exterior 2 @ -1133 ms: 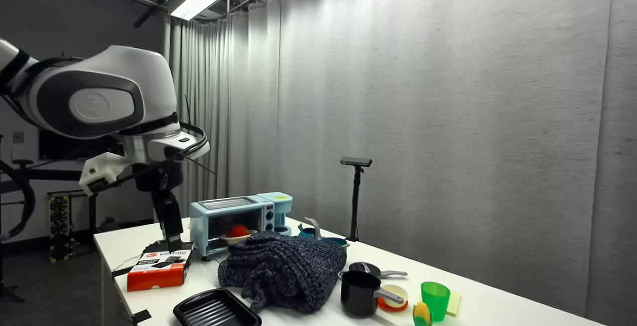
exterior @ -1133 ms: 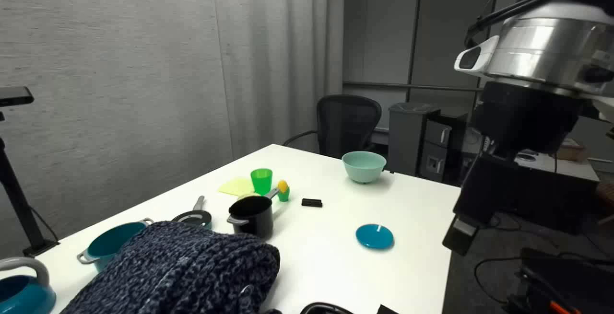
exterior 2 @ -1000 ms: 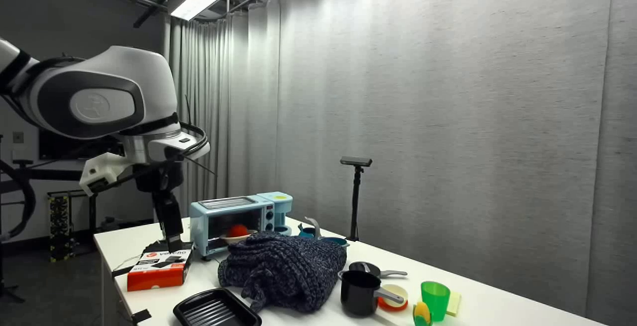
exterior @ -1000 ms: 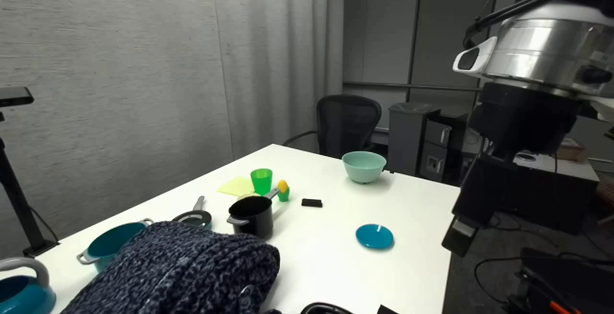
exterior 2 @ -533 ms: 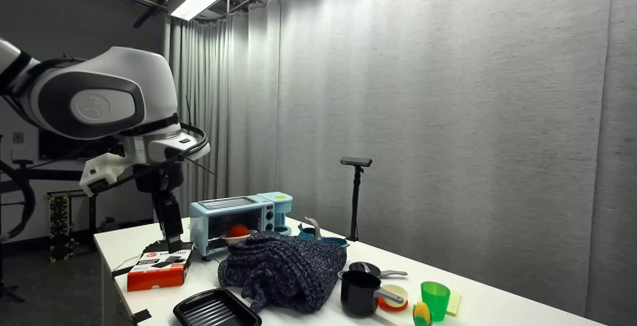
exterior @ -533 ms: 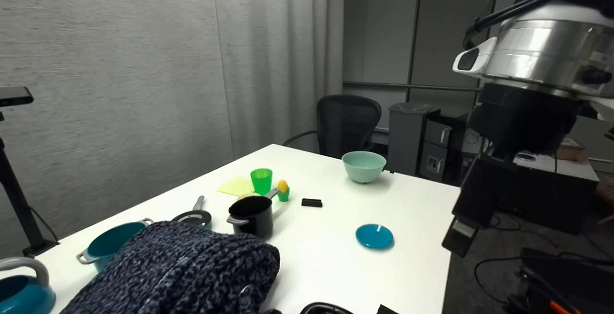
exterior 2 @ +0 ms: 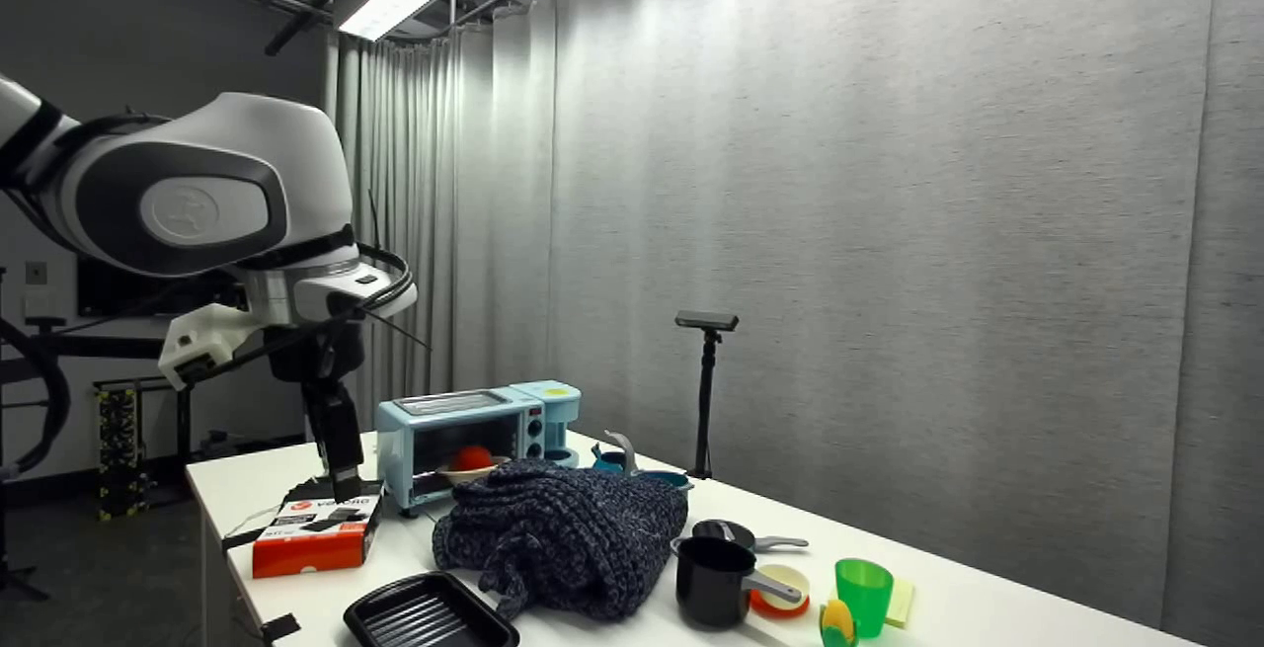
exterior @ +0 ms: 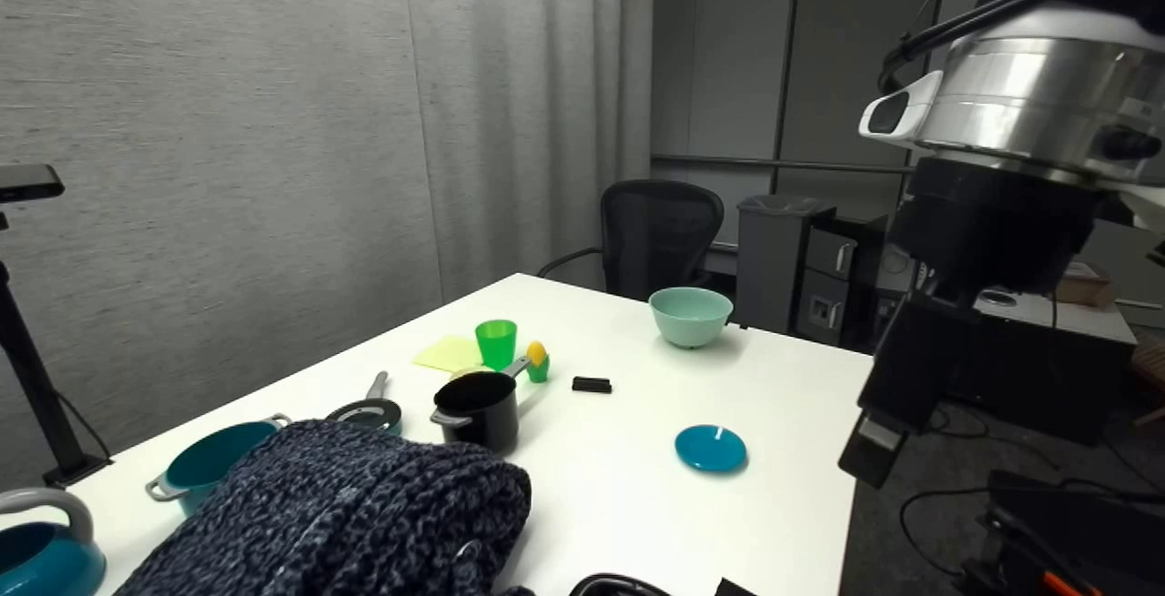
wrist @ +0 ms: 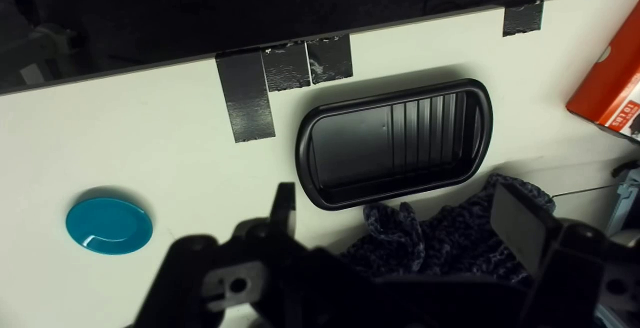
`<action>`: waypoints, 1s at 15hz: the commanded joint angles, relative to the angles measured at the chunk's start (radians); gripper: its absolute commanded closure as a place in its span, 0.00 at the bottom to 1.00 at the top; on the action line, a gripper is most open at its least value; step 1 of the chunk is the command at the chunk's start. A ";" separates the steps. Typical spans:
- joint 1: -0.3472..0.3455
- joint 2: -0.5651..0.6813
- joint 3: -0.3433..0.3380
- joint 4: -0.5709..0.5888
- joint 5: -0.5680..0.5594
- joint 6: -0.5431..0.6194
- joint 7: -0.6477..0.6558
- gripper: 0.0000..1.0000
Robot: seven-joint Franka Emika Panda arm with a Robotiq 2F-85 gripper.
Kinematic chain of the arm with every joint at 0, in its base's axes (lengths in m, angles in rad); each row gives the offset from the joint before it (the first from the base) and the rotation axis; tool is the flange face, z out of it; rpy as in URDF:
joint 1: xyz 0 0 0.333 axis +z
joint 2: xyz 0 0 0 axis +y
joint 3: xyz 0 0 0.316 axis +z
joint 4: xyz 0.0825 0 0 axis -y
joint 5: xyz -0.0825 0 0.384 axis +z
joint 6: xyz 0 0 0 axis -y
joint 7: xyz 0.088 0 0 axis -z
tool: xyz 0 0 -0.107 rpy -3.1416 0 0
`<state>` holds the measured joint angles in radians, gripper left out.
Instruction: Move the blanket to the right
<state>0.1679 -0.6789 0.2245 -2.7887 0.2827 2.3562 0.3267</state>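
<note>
The blanket is a dark navy, chunky knit heap. It lies bunched on the white table in both exterior views (exterior: 364,514) (exterior 2: 573,538). Its near part also shows in the wrist view (wrist: 450,238), lower down, partly hidden behind my gripper (wrist: 395,190). The gripper is open and empty, its fingers wide apart, with the blanket seen between and below them. In both exterior views the gripper (exterior: 872,459) (exterior 2: 345,484) hangs in the air, pointing down, apart from the blanket. How high it is above the table is hard to tell.
A black ridged tray (wrist: 350,142) stands close beside the blanket. An orange and white box (exterior 2: 311,550), a light blue toaster oven (exterior 2: 454,430), a black pot (exterior 2: 711,588) and a teal pot (exterior: 205,464) surround it. A blue lid (exterior: 710,448) and mint bowl (exterior: 690,318) stand farther off.
</note>
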 commanded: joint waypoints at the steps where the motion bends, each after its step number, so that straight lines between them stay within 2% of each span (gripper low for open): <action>1: -0.003 0.024 0.007 0.015 -0.011 0.038 0.012 0.00; 7: -0.095 0.178 0.017 0.108 -0.080 0.248 0.077 0.00; 11: -0.153 0.328 0.002 0.276 -0.178 0.163 0.070 0.00; 15: -0.163 0.490 -0.006 0.479 -0.282 0.074 0.061 0.00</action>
<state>0.0173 -0.3215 0.2212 -2.4720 0.0689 2.4971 0.3845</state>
